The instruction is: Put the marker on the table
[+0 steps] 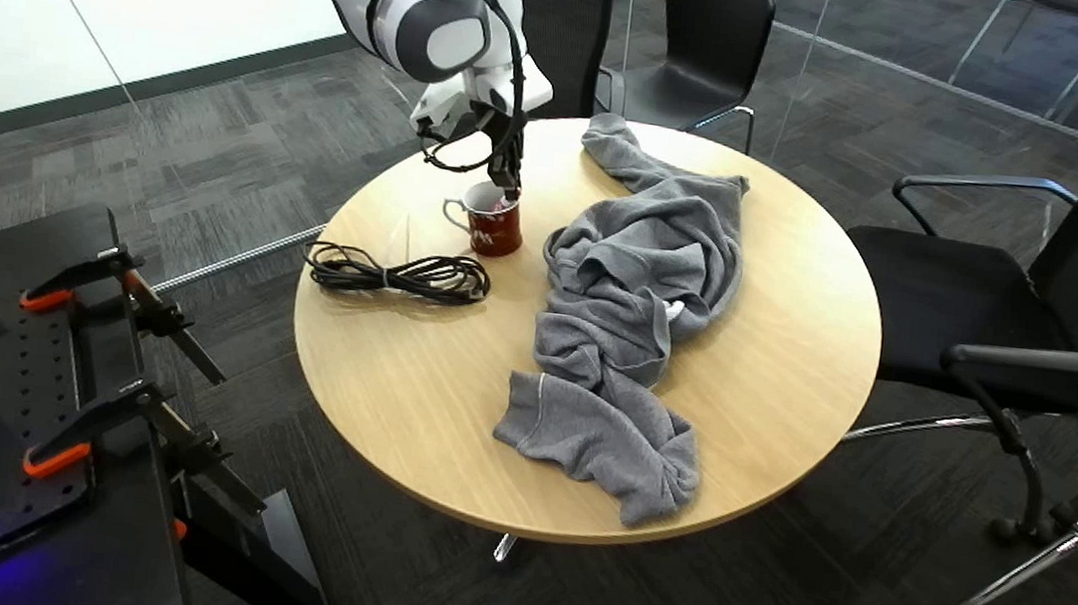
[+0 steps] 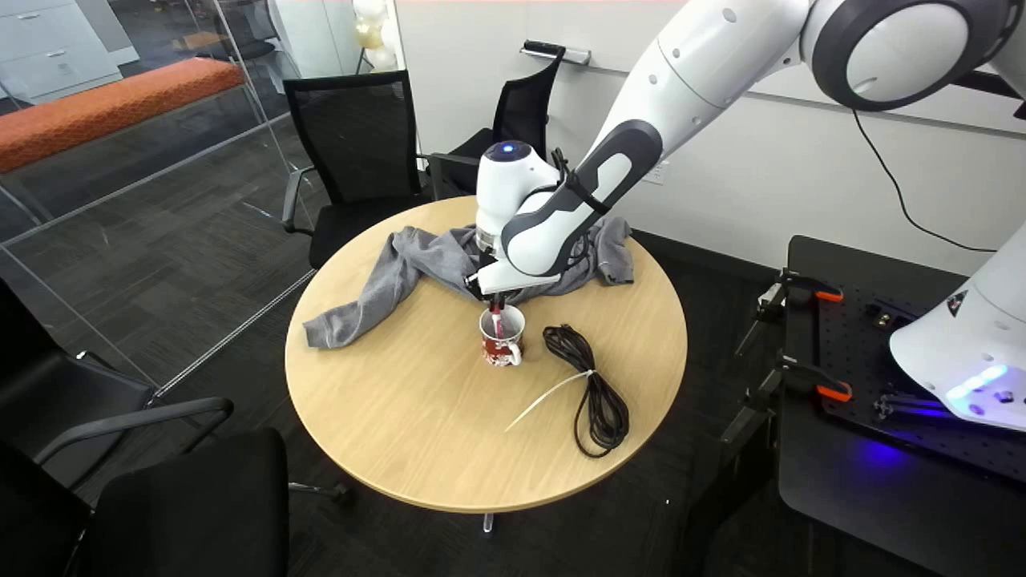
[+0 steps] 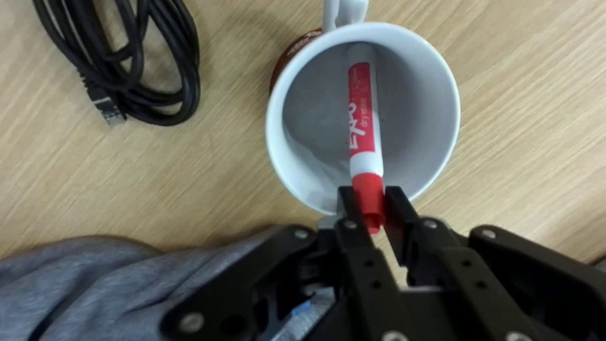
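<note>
The marker, with a white body, red EXPO label and red cap, shows in the wrist view (image 3: pixel 363 109). It leans in the cup (image 3: pixel 416 99), its lower end near the cup's inside and its cap at the rim. My gripper (image 3: pixel 368 196) has its two fingers against both sides of the cap. In an exterior view the gripper (image 2: pixel 496 303) points down over the cup (image 2: pixel 501 351), with part of the marker (image 2: pixel 498 322) showing. The cup (image 1: pixel 496 234) also shows in an exterior view under the gripper (image 1: pixel 508 187). The cup stands upright on the round table (image 1: pixel 430 381).
A coiled black cable (image 1: pixel 392 275) lies beside the cup; its white tie (image 2: pixel 547 399) sticks out across the tabletop. A crumpled grey garment (image 1: pixel 643 263) lies on the cup's other side, close under the gripper in the wrist view (image 3: pixel 118 289). Black chairs (image 1: pixel 979 309) stand around the table.
</note>
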Robot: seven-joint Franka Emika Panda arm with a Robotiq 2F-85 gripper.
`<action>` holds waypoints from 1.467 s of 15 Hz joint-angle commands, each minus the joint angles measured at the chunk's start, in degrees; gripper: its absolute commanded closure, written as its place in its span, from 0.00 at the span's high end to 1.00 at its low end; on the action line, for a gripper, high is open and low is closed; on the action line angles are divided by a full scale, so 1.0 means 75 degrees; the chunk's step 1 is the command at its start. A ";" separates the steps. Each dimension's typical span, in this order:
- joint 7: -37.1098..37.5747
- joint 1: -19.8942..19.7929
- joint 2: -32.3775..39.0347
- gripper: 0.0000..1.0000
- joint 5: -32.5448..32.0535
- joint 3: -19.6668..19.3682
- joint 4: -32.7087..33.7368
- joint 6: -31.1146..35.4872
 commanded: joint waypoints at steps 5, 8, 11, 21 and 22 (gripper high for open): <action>0.0574 0.0814 -0.1072 0.05 -0.0002 -0.0741 -0.1183 0.0682; 0.0915 0.1316 -0.1604 0.05 -0.0169 -0.1233 -0.1802 0.0970; 0.1079 0.1714 -0.2137 0.05 -0.0344 -0.1605 -0.2404 0.1312; -0.1442 0.1309 -0.3178 0.05 -0.1011 -0.0609 -0.3044 0.1309; -0.1766 0.1244 -0.3173 0.05 -0.0966 -0.0447 -0.2984 0.1199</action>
